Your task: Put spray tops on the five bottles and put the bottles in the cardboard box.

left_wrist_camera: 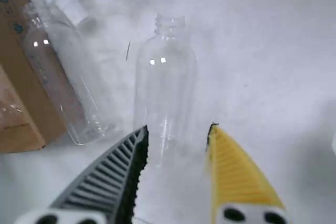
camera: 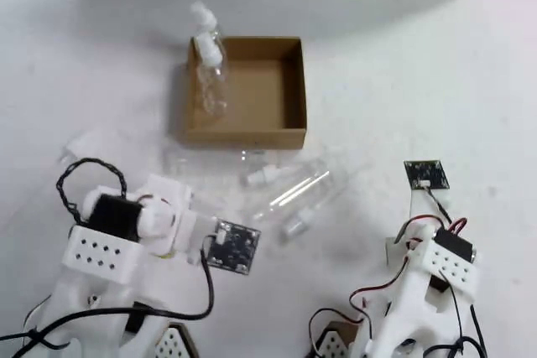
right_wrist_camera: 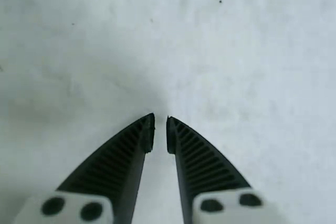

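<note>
Cardboard box [camera: 243, 135] is located at the upper centre of the high view, open side up. One bottle fitted with a spray top [camera: 210, 73] is seen along the box's left wall, its white head projecting past the upper rim; whether it lies fully inside cannot be determined. Further clear bottles [camera: 298, 190] are noted lying on the white table [camera: 419, 64] just below the box, with loose white spray tops [camera: 264, 175] among them.

The left arm [camera: 126, 232] is placed at the lower left, the right arm [camera: 436, 266] at the lower right.

In the left wrist view, the left gripper [left_wrist_camera: 178, 129] is recorded with jaws wide apart, straddling the base of an uncapped bottle [left_wrist_camera: 165, 77] lying on the table; firm contact cannot be confirmed. An uncapped bottle [left_wrist_camera: 68, 61] lies just beside it, against the box.

The right gripper [right_wrist_camera: 160, 129] is seen over bare table, jaws closed to a thin slit, nothing held.
</note>
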{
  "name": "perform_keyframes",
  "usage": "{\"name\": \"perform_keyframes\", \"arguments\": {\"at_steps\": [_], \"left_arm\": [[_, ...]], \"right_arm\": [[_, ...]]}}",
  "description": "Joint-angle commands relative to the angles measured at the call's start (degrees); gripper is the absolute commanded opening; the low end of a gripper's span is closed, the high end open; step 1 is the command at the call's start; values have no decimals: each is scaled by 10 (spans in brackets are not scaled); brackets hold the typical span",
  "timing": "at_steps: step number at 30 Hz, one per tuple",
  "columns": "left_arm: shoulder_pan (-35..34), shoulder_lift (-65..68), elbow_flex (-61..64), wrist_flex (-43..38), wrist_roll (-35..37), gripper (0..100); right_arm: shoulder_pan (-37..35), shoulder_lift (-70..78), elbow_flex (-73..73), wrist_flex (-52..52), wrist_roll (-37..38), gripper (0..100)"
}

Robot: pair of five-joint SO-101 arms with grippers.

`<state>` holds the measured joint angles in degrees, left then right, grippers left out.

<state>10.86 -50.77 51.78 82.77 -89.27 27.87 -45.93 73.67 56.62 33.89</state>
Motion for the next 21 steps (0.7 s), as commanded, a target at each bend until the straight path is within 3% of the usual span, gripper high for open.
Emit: {"name": "perform_keyframes", "arguments": {"at_steps": [1, 7, 15, 21], "left_arm": [[35, -10, 0, -43, -2, 182], [34, -10, 56, -126, 0, 282], [35, -10, 121, -247, 0, 282], [20, -10, 142, -294, 0, 282]], "right_arm": [[-6, -6, -3, -9, 6, 21], [-7, -6, -3, -13, 7, 21], [-7, -6, -3, -16, 7, 21], [-7, -6, -3, -17, 7, 21]]}}
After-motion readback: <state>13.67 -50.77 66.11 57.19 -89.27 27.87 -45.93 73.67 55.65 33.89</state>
